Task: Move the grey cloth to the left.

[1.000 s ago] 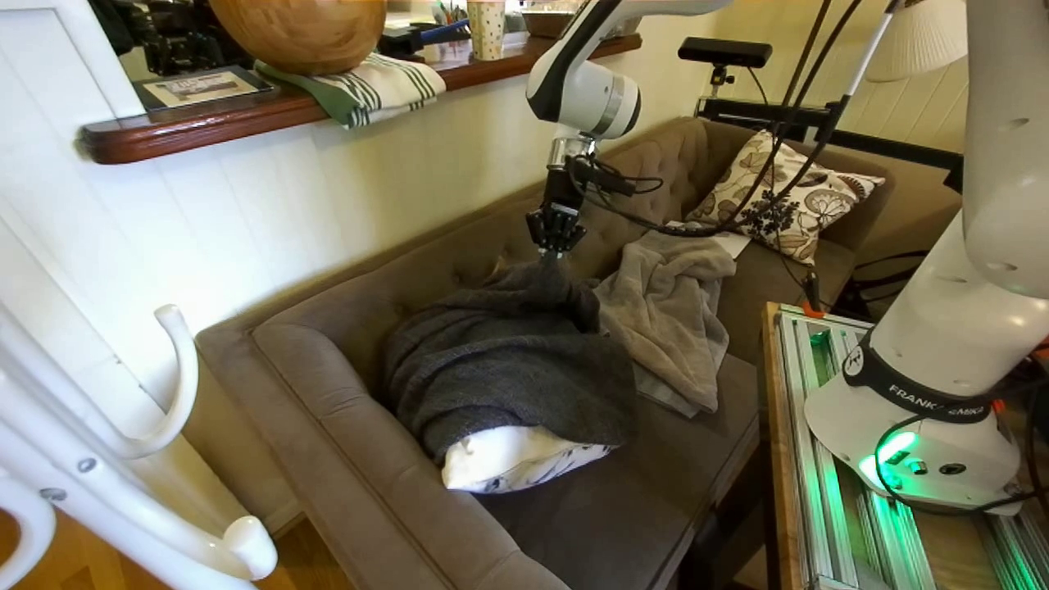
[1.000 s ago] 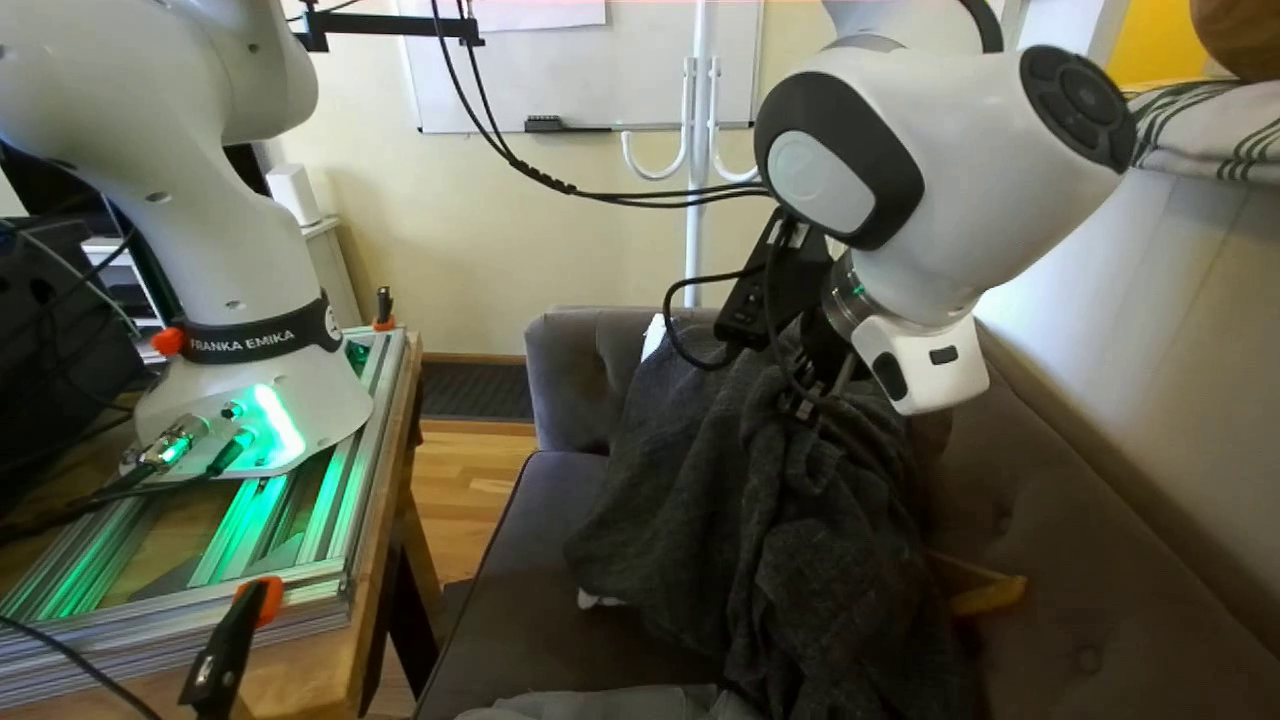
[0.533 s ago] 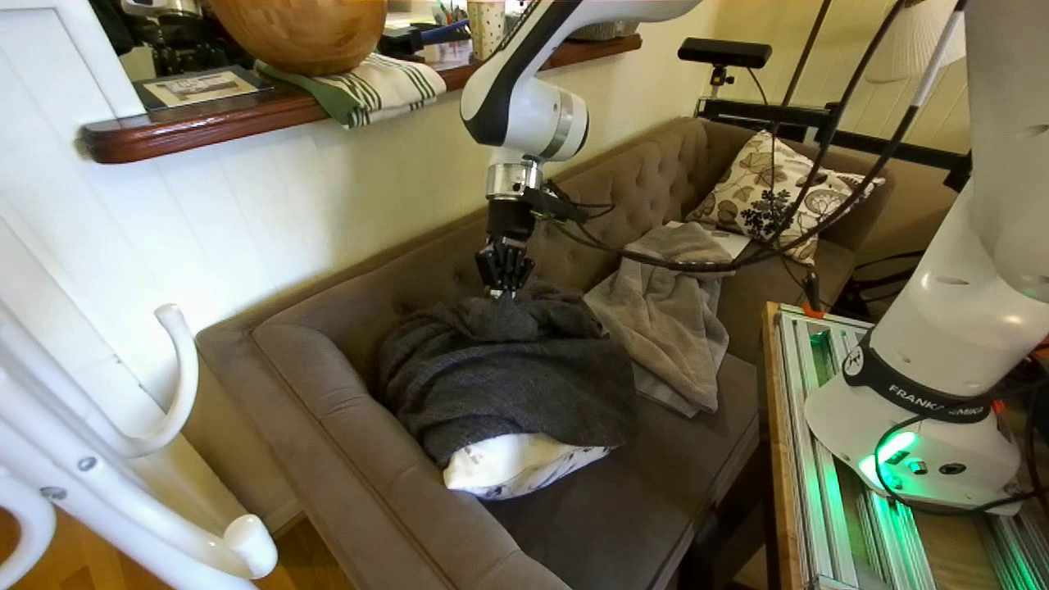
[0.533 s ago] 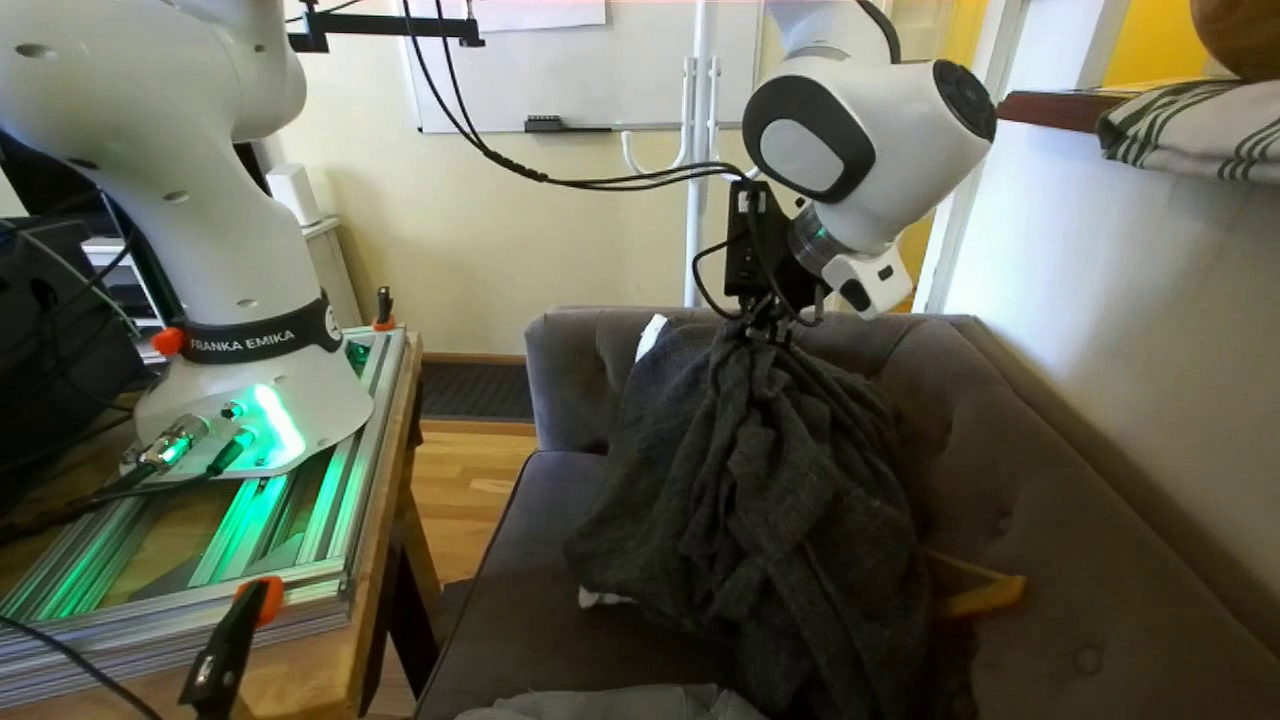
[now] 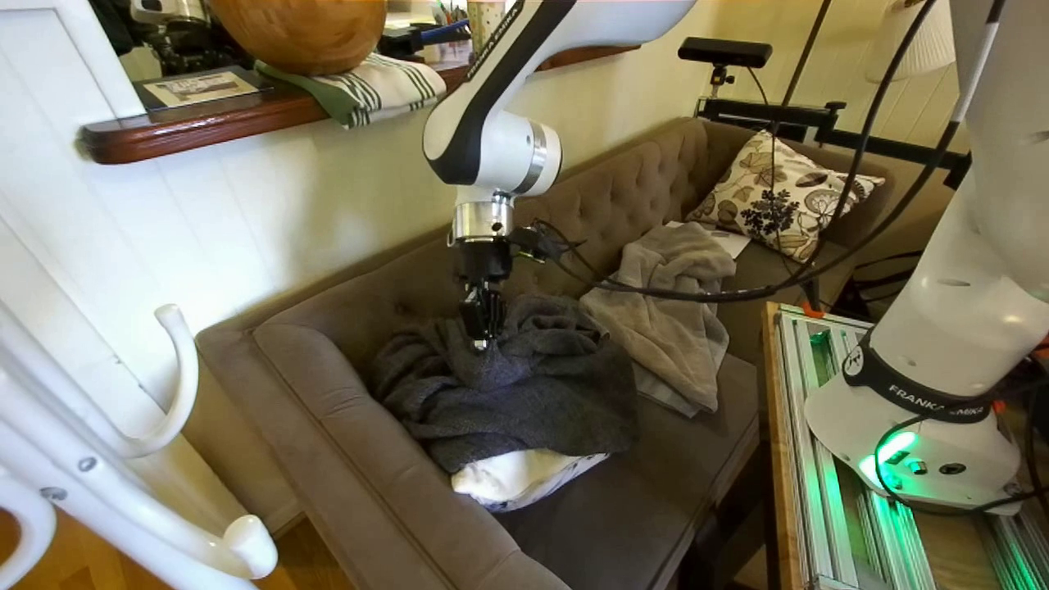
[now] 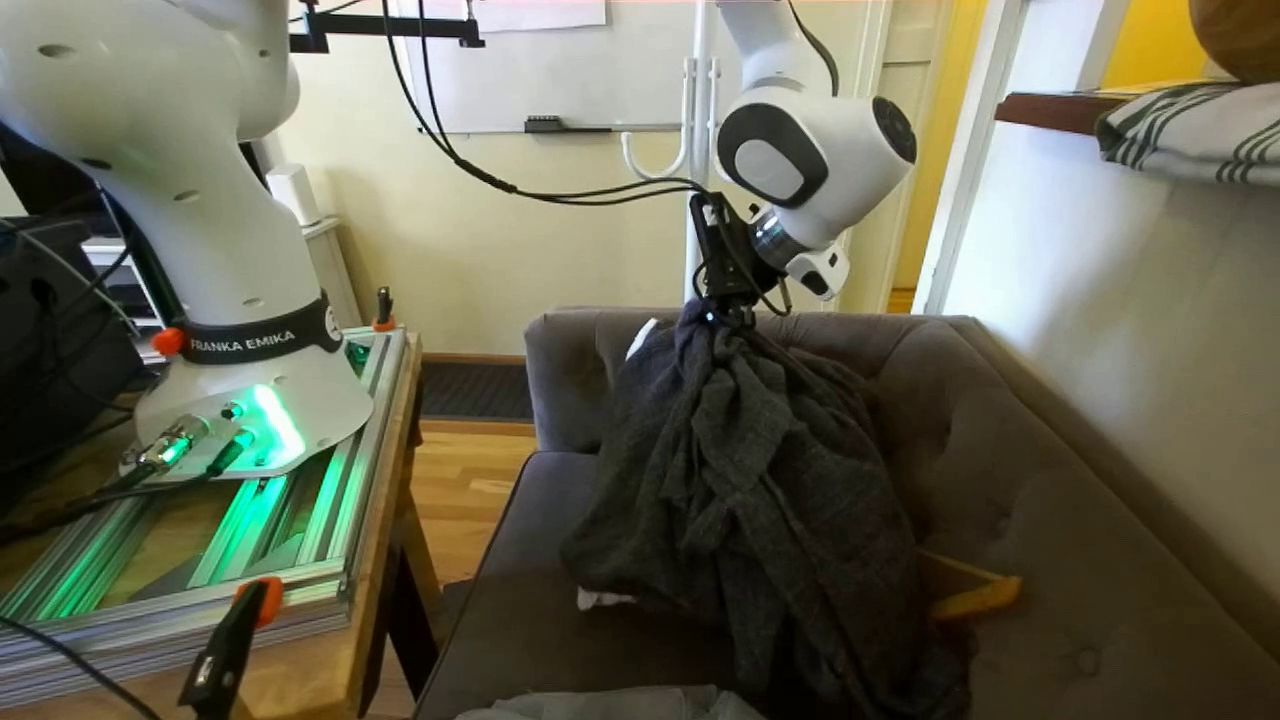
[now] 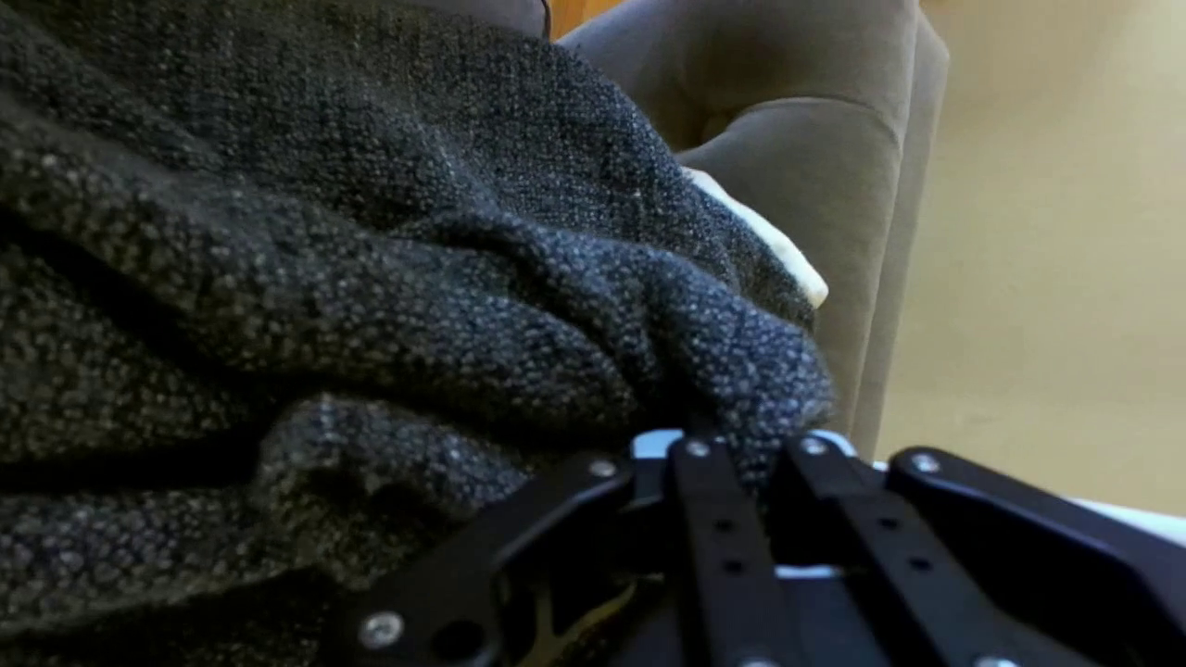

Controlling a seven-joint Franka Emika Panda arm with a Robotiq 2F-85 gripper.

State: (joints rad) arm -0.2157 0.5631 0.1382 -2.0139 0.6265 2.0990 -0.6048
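A dark grey cloth lies bunched over a white pillow on the sofa, near its armrest; the cloth shows in both exterior views and fills the left of the wrist view. My gripper shows in both exterior views, low over the cloth's upper part. In the wrist view my gripper is shut on a fold of the dark grey cloth, which runs between the fingertips. The pillow is mostly hidden under the cloth. A lighter grey cloth lies beside it on the seat, not touched by the gripper.
The sofa armrest and backrest border the cloth. A wooden shelf juts from the wall above. A floral pillow sits at the far end. A yellow object lies by the backrest. A white coat rack stands beyond the armrest.
My gripper has moved toward the armrest, pulling the held fold of dark grey cloth with it. The pillow has shifted slightly. The lighter cloth's near edge has shifted a little.
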